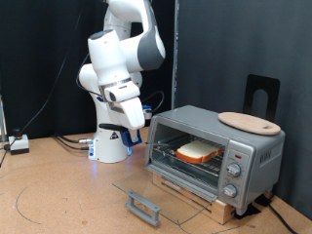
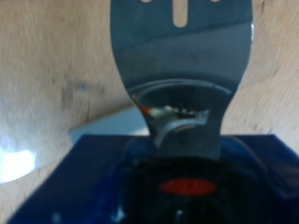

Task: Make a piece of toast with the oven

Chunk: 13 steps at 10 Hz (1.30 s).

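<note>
The silver-grey oven (image 1: 219,156) stands at the exterior view's right, its glass door (image 1: 161,195) folded down flat. The piece of toast (image 1: 198,151) lies on the wire rack inside. My gripper (image 1: 136,124) hangs in the air just left of the oven's open mouth, apart from it. In the wrist view a shiny metal spatula (image 2: 182,56) with a blue handle block (image 2: 93,182) juts out from the hand over the brown table. The block hides my fingers.
A round light wooden board (image 1: 249,122) lies on top of the oven. A black stand (image 1: 261,93) rises behind it. The door's handle (image 1: 144,206) sticks out towards the table's front. Cables and a small box (image 1: 18,144) lie at the far left.
</note>
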{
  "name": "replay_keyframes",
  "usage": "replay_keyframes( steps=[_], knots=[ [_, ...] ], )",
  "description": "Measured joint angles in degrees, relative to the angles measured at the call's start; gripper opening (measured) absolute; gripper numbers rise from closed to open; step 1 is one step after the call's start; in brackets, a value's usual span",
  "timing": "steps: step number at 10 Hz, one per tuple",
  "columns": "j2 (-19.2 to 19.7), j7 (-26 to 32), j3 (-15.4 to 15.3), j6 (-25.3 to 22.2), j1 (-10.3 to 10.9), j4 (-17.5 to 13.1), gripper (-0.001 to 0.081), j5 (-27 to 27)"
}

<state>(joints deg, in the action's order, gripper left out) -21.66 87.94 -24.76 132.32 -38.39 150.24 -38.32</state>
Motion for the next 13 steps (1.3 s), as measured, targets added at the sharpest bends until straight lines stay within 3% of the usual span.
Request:
replay_keyframes(
  steps=[4,6,8,11,13],
  knots=[
    [-7.2,6.0,4.8,-14.7,0.4,-1.9,0.0397,-2.2],
    [-10.6,4.7,4.5,-17.8,0.5,-1.4,0.0397,-2.2],
    [-10.3,6.6,4.6,-19.0,1.1,-1.5,0.0397,-3.4],
    [-11.5,13.9,4.6,-25.3,5.9,-2.0,0.0397,-8.4],
    [-12.8,11.6,3.1,-28.5,8.1,-2.0,0.0397,-8.9]
  ],
)
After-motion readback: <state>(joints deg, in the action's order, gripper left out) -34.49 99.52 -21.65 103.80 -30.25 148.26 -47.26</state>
